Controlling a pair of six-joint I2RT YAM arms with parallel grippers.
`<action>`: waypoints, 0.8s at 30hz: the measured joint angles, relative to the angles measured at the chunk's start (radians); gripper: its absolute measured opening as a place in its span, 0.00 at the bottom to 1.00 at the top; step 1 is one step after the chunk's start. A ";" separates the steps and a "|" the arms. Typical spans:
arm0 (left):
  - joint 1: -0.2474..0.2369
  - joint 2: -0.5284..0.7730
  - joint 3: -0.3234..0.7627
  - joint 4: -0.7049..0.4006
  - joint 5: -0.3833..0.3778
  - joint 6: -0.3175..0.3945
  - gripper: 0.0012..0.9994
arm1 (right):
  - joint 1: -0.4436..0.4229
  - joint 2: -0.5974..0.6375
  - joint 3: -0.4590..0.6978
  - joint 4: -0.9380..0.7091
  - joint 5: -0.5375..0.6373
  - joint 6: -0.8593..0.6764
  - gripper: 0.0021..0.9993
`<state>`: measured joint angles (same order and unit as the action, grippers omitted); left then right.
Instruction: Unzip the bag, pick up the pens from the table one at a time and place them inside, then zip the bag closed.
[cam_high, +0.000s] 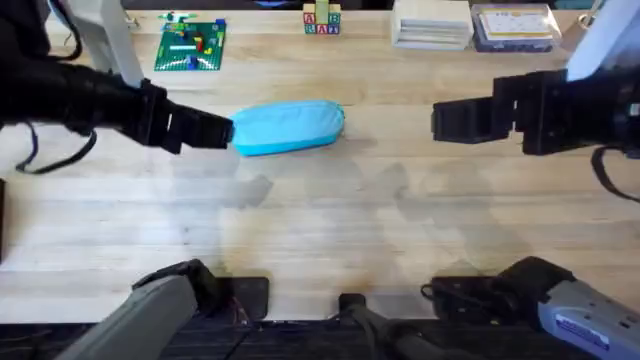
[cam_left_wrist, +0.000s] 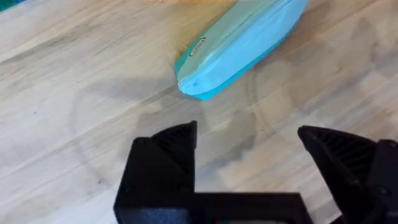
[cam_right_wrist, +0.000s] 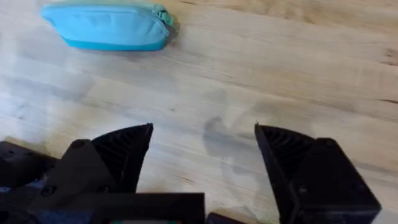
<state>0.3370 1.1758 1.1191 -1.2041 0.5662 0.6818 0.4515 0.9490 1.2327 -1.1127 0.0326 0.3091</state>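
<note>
The light-blue bag (cam_high: 290, 128) lies on its side on the wooden table (cam_high: 320, 230), left of the middle, and its zipper looks closed. A small pull tab (cam_left_wrist: 196, 48) sits at the end nearest my right gripper. My left gripper (cam_high: 224, 131) hovers just off the left end, open and holding nothing; the left wrist view shows its gripper (cam_left_wrist: 249, 134) a short way from the bag (cam_left_wrist: 242, 43). Well to the right of the bag, my right gripper (cam_high: 440, 120) is open and empty. In the right wrist view the right gripper (cam_right_wrist: 204, 130) has the bag (cam_right_wrist: 106, 26) far off. The pens are out of view.
Along the far edge stand a green brick baseplate (cam_high: 190, 45), a stack of letter blocks (cam_high: 322, 20), a white box (cam_high: 432, 25) and a clear box with bluish contents (cam_high: 515, 28). Bare wood stretches between the grippers and toward the near edge.
</note>
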 joint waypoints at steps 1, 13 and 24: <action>0.000 -0.031 -0.011 0.000 -0.005 -0.016 1.00 | 0.000 0.000 0.000 -0.005 0.000 -0.003 1.00; 0.000 -0.265 -0.021 -0.033 -0.079 -0.217 1.00 | 0.000 0.000 0.000 -0.046 -0.001 -0.079 1.00; 0.000 -0.313 -0.021 -0.097 -0.116 -0.292 1.00 | 0.000 0.000 0.000 -0.064 0.000 -0.138 1.00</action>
